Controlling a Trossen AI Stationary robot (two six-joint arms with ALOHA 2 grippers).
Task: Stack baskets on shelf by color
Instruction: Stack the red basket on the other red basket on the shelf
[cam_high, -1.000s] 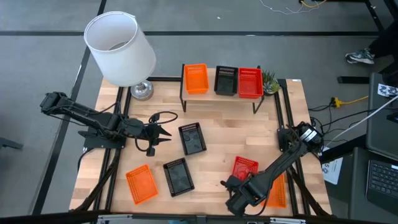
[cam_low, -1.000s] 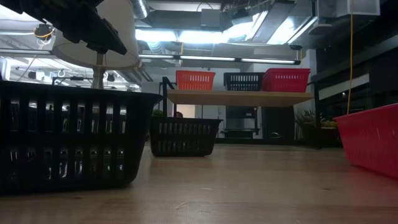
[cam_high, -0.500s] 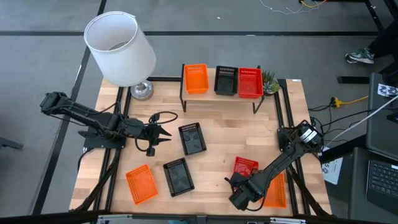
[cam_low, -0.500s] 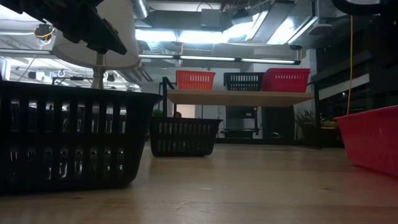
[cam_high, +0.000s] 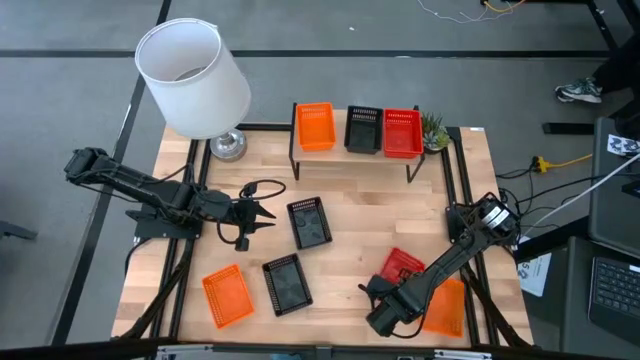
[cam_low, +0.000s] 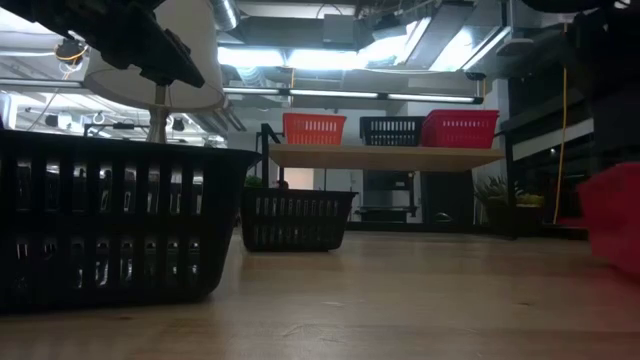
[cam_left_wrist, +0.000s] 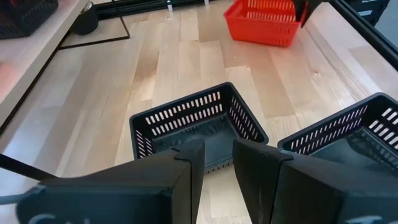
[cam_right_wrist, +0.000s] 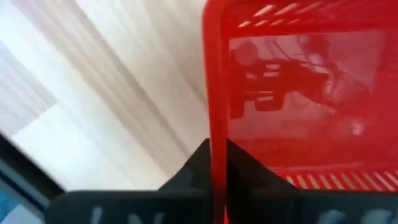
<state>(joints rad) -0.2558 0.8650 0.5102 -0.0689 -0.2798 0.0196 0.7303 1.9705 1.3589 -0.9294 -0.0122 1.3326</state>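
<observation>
On the shelf (cam_high: 350, 160) at the far edge stand an orange basket (cam_high: 315, 126), a black basket (cam_high: 364, 130) and a red basket (cam_high: 402, 132). Two more black baskets (cam_high: 309, 222) (cam_high: 287, 283) and an orange basket (cam_high: 228, 296) rest on the tabletop. My right gripper (cam_high: 384, 290) is shut on a red basket (cam_high: 403, 264) near the front right. Another orange basket (cam_high: 446, 306) lies partly under that arm. My left gripper (cam_left_wrist: 217, 168) hovers open at mid-left, pointing at the nearer black basket (cam_left_wrist: 198, 127). My right gripper grips the red basket's wall rim (cam_right_wrist: 216, 146) at its near left end, one finger (cam_right_wrist: 199, 163) outside and one (cam_right_wrist: 241, 167) inside. The fingers come from above, pointing down. Whether the basket is clear of the table, I cannot tell.
A white lamp (cam_high: 195, 80) stands at the far left corner, and a small plant (cam_high: 434, 130) at the shelf's right end. A dark cable (cam_high: 258, 188) loops beside my left gripper. Bare wood lies between the shelf and the loose baskets.
My right gripper has gone down onto the red basket and taken hold of its wall. The basket has turned about: its far end has swung toward the table's right edge, and in the low view it has shifted to the right.
</observation>
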